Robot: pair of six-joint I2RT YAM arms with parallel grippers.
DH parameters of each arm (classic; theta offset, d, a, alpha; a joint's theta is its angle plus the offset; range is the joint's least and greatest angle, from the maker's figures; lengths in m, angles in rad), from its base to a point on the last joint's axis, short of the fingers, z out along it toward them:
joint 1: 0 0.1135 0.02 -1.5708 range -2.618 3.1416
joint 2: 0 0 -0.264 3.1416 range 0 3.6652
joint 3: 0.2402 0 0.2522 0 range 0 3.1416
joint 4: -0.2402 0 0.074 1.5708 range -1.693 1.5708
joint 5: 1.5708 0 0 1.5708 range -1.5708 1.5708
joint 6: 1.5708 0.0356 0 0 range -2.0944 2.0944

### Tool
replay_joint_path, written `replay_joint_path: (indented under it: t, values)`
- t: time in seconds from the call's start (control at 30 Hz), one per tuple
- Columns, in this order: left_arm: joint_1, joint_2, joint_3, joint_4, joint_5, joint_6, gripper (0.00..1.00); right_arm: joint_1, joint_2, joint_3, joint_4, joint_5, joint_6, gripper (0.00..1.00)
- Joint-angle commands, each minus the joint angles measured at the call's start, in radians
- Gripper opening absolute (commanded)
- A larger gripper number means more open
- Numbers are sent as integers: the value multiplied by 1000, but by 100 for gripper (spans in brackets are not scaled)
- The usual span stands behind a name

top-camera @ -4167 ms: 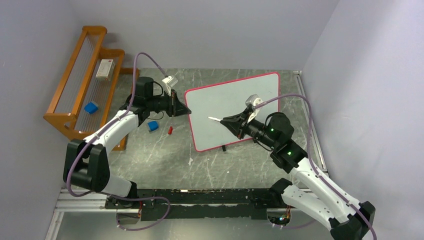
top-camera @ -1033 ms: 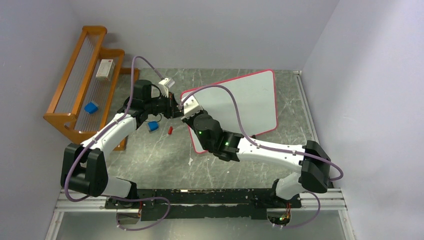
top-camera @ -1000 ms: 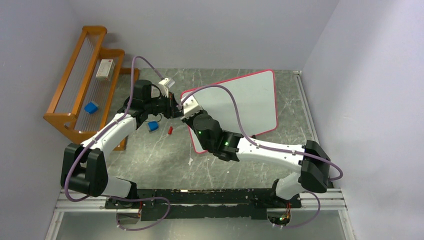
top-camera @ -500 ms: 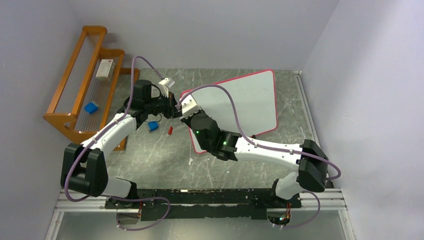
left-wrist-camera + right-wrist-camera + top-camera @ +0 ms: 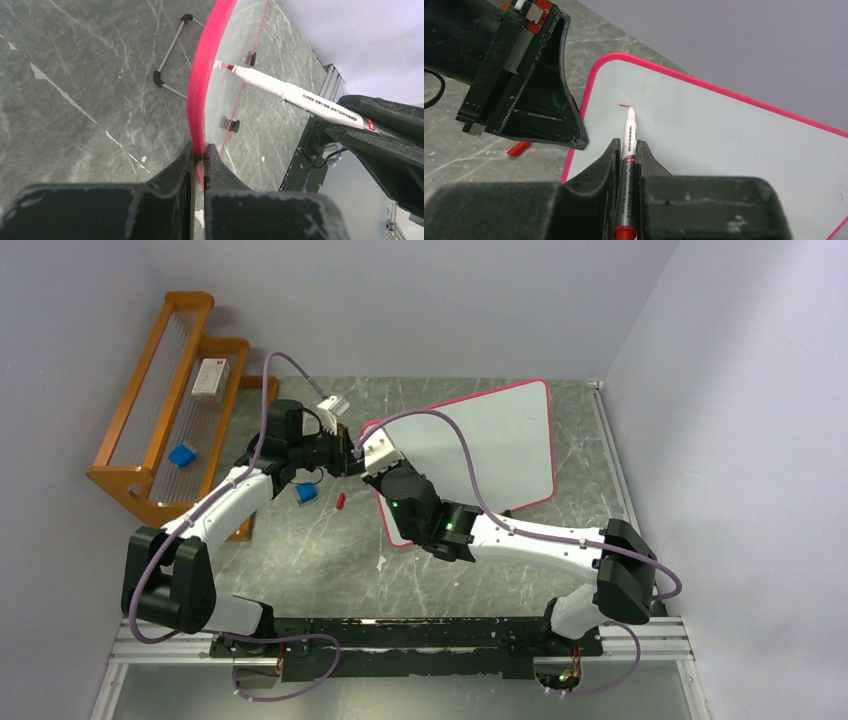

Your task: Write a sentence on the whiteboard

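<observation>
Whiteboard (image 5: pixel 490 440) sits on the grey surface (image 5: pixel 320 550), right of centre, with its left border pinched between the closed fingers of the left hand (image 5: pixel 199 155). The right hand (image 5: pixel 628 145) is clamped on a marker (image 5: pixel 629 131). In the wrist view the marker's long axis points to 12 o'clock, and its tip touches the board beside a short red stroke (image 5: pixel 624 105) near the corner. Bare board stretches toward 3 o'clock, so the writing likely runs that way.

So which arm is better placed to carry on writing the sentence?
Right. The right arm has its jaws shut on the marker, whose tip is at the whiteboard beside a short red stroke. The left arm has its jaws clamped on the whiteboard's pink edge and carries no pen.
</observation>
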Motion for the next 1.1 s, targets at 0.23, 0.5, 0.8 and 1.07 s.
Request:
replay_joint_path:
  t: [0.23,0.5,0.8,1.07]
  values:
    - [3,-19,1,-24,-42,34,5,2,-10,5,8,55,-12,0]
    - [1,-20,1,-25,-44,36,5,2,-11,1,10,74,-13,0]
    - [0,-20,-1,-22,-40,37,5,2,-2,7,3,44,2,0]
    - [-5,-22,-1,-23,-38,38,5,2,11,17,-2,16,16,0]
